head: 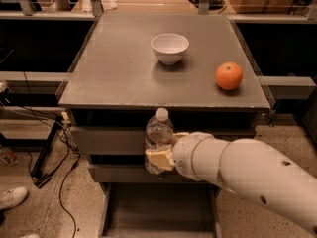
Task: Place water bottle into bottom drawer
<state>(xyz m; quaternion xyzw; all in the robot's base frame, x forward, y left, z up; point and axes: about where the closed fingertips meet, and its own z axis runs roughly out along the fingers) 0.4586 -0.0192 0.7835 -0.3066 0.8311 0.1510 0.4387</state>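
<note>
The gripper (159, 158) is clamped around the lower body of the water bottle (158, 129). The bottle is clear ribbed plastic with a white cap, held upright just before the cabinet's (124, 68) front edge, above the open grey bottom drawer (158, 209). The smooth white arm (257, 172) reaches in from the right.

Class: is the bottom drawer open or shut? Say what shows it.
Open: the drawer juts out from the cabinet, its tray floor showing. The pincer, above it, holds the bottle upright.
</note>
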